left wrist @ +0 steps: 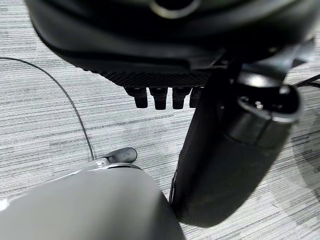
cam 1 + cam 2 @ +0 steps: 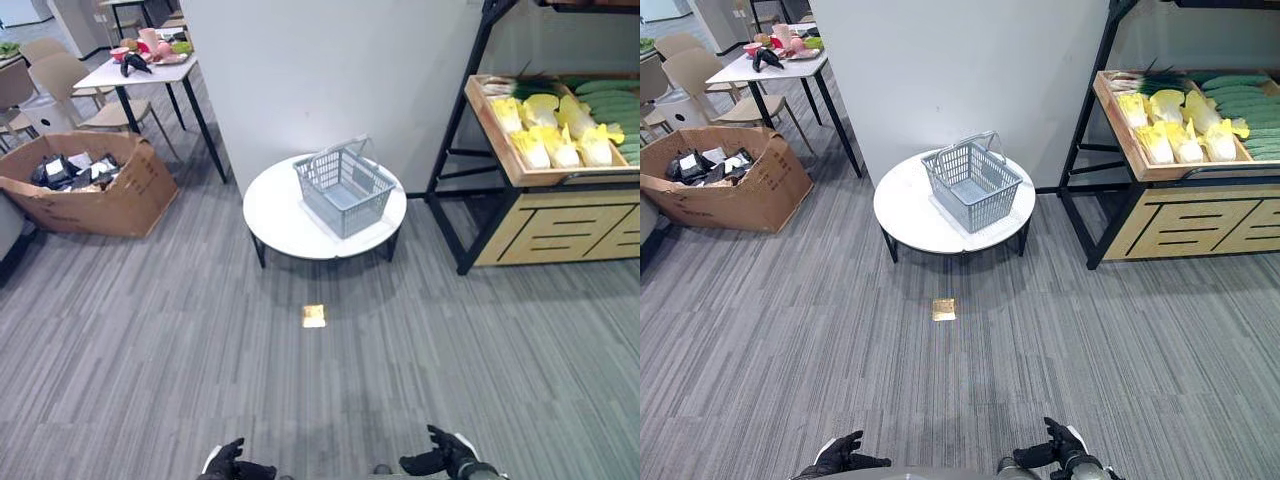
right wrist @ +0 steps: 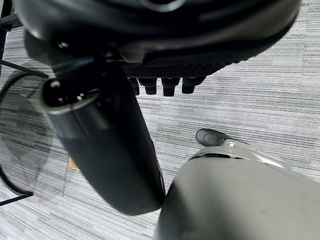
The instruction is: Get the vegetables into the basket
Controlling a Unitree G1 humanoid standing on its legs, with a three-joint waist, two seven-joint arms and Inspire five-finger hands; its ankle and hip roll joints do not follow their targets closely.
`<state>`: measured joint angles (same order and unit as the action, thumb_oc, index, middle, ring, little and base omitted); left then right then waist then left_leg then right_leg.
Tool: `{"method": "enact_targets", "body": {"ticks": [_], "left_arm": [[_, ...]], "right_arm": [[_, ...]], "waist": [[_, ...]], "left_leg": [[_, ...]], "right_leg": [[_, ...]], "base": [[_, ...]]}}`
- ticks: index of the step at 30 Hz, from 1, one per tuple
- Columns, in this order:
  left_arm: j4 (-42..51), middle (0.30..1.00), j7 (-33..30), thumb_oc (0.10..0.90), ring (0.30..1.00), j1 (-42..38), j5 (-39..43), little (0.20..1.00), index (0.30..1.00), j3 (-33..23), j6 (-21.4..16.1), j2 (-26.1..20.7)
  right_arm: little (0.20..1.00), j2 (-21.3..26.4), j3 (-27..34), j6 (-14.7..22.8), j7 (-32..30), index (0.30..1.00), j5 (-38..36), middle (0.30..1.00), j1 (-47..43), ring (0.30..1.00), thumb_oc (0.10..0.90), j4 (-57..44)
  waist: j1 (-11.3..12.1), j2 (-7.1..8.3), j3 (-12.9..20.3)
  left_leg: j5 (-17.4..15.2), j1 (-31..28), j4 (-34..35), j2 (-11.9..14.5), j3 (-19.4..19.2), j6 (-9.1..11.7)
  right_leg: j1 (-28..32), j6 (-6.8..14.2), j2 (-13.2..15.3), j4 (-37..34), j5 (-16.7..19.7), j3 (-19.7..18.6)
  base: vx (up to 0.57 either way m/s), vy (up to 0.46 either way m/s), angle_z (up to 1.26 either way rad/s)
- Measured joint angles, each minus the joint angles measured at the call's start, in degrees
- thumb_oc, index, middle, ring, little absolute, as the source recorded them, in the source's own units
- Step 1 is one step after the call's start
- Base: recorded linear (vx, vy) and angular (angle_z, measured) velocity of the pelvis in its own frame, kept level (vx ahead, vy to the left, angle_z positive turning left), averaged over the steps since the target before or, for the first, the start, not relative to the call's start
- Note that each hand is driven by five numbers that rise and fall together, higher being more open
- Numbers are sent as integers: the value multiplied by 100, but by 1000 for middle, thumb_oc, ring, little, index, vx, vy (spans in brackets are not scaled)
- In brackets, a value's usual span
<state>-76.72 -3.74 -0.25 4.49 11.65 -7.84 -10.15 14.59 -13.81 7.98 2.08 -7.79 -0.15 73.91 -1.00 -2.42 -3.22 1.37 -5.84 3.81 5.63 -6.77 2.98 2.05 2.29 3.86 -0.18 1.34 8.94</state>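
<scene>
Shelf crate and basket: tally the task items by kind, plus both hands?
Yellow-white cabbages in the shelf crate: about 6, packed too tight to be sure
Dark green vegetables behind them: overlapping, cannot count
Grey basket on round white table: 1, nothing inside
Hands: 2, left hand, right hand, both holding nothing
Total countable: about 9

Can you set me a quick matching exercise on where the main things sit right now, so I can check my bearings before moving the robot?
Things:
1. grey basket
2. yellow-white cabbages
3. cardboard box
4. small tan square

Places:
A. on the carpet, on the robot's left, beside the white square table
B. in the wooden tray of the shelf, on the robot's right
C. flat on the carpet, nearer the robot than the round table
D. on the round white table, straight ahead

Pairs: 1-D, 2-B, 3-A, 4-C
</scene>
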Motion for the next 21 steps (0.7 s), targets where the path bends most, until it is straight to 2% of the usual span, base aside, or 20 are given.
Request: {"method": "enact_targets", "body": {"ticks": [10, 14, 18, 19, 20, 21], "left_arm": [[-17, 1000, -1, 900, 1000, 36, -1, 1000, 1000, 3, 2, -1], [-14, 1000, -4, 900, 1000, 16, 0, 1000, 1000, 4, 1, -7], [-11, 1000, -17, 900, 1000, -260, 16, 1000, 1000, -7, -10, -120], [-11, 1000, -24, 900, 1000, -367, 65, 1000, 1000, -8, -3, -149], [-11, 1000, -26, 900, 1000, -418, 118, 1000, 1000, -9, -3, -152], [-9, 1000, -33, 900, 1000, -469, 132, 1000, 1000, -11, -13, -153]], "right_arm": [[1000, 0, -3, 0, 0, 1000, -1, 1000, 61, 1000, 900, 1], [1000, 18, -5, 1, 0, 1000, -1, 1000, -9, 1000, 900, 2], [1000, 47, -4, 7, -1, 1000, -9, 1000, -347, 1000, 900, -1], [1000, 56, -3, 18, 0, 1000, -26, 1000, -410, 1000, 900, -5], [1000, 74, 3, 27, -2, 1000, -107, 1000, -429, 1000, 900, -18], [1000, 82, 7, 36, 2, 1000, -160, 1000, -438, 1000, 900, -13]], "waist": [[3, 23, 87], [1, 55, 59], [11, 93, -302], [-6, 132, -402], [11, 106, -466], [11, 109, -513]], "left_leg": [[3, 8, 5, 21, 1, -5], [20, 100, -1, 18, -19, -31], [44, 381, -156, 41, 25, -92], [-6, 555, -356, 51, 135, -68], [0, 684, -508, 95, 205, -20], [-36, 850, -745, 111, 333, 96]], "right_leg": [[7, -12, -26, -11, 12, -2], [-239, -16, -5, 284, -78, -48], [-701, -31, 29, 888, -323, -65], [-796, -48, 46, 991, -417, 1], [-828, -57, 10, 1093, -485, 53], [-840, -145, -7, 1102, -564, 100]], "base": [[-9, -1, 0], [-111, -23, -4], [-14, -135, 5], [10, -129, 33], [19, -212, 50], [11, -149, 45]]}}
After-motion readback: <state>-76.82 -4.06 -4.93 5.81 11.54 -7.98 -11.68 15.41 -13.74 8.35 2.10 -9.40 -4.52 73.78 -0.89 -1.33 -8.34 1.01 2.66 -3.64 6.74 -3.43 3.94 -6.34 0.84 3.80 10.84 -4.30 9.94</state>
